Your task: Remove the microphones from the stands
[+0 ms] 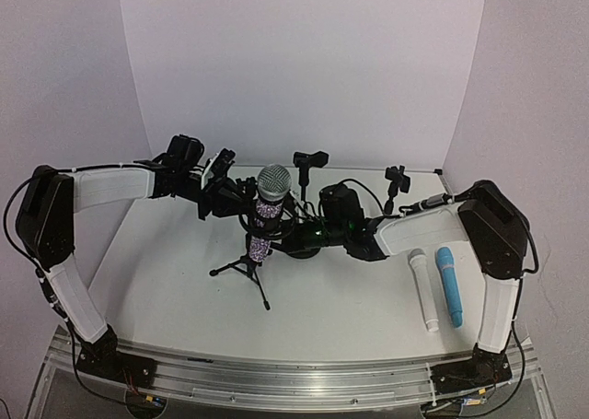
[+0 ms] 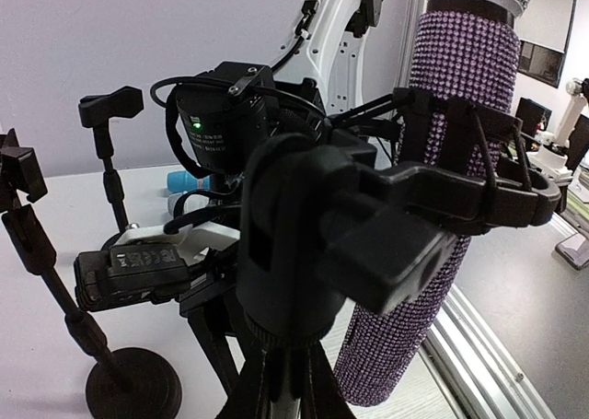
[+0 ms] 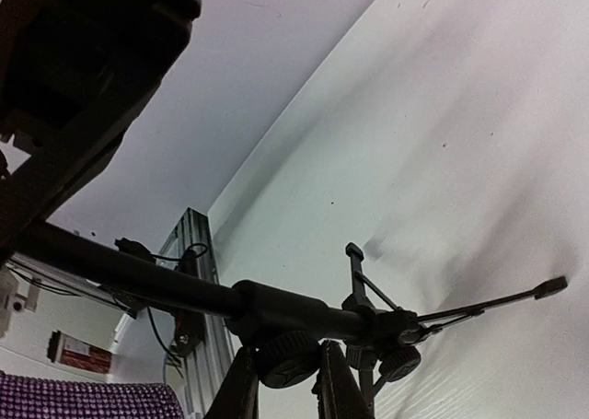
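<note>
Microphone (image 1: 272, 201) is sitting upright in the clip (image 2: 465, 198) of the tripod stand (image 1: 247, 270), mid-table between the two arms. The rhinestone-covered barrel is probably giving a rigid, rough, non-slip surface; the mesh head looks dentable. I am therefore favouring a hold on the purple barrel above the clip, lifting straight up. Likely top-heavy. Right gripper (image 1: 296, 238) is clamping narrow on the stand's pole, bracing it. Left gripper (image 1: 227, 196) is sitting just beside the clip, fingers closed; cannot tell whether they are pinching anything.
</note>
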`<state>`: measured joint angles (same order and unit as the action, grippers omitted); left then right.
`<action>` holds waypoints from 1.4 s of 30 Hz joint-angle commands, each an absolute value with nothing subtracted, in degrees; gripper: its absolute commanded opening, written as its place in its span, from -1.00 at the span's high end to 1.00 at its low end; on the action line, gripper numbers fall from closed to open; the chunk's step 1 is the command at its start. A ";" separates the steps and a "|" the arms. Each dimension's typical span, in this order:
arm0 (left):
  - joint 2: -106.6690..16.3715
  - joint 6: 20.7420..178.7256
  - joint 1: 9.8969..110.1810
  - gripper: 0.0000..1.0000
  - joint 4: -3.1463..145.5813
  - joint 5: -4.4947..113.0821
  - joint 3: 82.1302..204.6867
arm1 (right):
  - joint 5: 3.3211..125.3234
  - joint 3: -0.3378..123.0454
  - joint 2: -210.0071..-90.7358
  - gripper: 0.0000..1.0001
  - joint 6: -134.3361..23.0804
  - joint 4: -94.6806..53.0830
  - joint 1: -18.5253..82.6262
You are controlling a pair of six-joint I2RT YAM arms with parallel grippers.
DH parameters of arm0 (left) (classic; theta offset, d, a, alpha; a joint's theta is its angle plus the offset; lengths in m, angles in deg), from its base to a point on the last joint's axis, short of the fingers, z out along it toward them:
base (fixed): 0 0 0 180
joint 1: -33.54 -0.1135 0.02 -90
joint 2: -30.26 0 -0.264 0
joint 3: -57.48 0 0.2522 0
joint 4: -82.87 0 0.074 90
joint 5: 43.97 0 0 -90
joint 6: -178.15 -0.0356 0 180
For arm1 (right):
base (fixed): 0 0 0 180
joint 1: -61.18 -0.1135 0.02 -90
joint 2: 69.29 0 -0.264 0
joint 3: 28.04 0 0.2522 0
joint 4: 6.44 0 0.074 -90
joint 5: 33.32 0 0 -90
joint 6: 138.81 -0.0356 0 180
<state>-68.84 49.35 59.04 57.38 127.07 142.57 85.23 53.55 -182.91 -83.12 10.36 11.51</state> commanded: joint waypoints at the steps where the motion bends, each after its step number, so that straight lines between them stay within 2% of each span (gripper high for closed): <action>1: -66.76 63.40 58.56 1.00 69.78 118.51 137.91 | 89.46 54.22 -182.03 1.00 -68.72 6.72 8.07; 7: -63.91 79.33 58.51 1.00 91.11 117.36 127.48 | 87.16 53.05 -182.17 1.00 -58.87 6.29 6.99; 11: -62.88 83.32 58.56 1.00 100.45 117.09 123.31 | 84.37 52.36 -181.59 1.00 -50.43 4.89 5.73; 18: -62.03 86.33 58.91 1.00 107.83 119.45 118.36 | 78.31 53.18 -181.29 1.00 -34.78 1.33 3.12; 26: -62.38 84.51 59.29 1.00 109.13 120.81 117.72 | 72.95 50.55 -178.75 1.00 -30.93 -0.53 2.40; 27: -62.37 84.26 59.28 1.00 108.89 121.19 117.77 | 71.66 50.32 -178.29 0.92 -32.68 -0.68 2.44; 28: -62.34 83.87 59.27 1.00 108.47 121.71 117.89 | 70.88 50.17 -177.81 0.74 -35.01 -0.94 2.55; 29: -62.26 83.26 59.25 1.00 107.83 122.27 118.06 | 70.17 50.20 -177.26 0.39 -38.65 -1.27 2.79; 31: -61.99 81.03 59.26 1.00 106.58 123.35 118.27 | 72.62 50.19 -176.17 0.00 -48.80 -2.61 4.26; 33: -61.70 79.34 59.29 1.00 105.35 124.10 118.48 | 74.81 49.55 -175.20 -0.12 -57.01 -3.35 5.47; 39: -60.94 74.07 59.27 1.00 100.83 125.51 119.12 | 86.09 48.07 -174.54 -0.32 -83.90 -3.51 11.60; 42: -60.80 72.82 59.43 1.00 98.96 126.29 119.41 | 92.71 50.53 -177.17 -0.27 -97.46 -3.45 14.41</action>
<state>-60.97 77.20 58.73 106.33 124.06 119.24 81.36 48.24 -177.23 -73.67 -3.20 10.66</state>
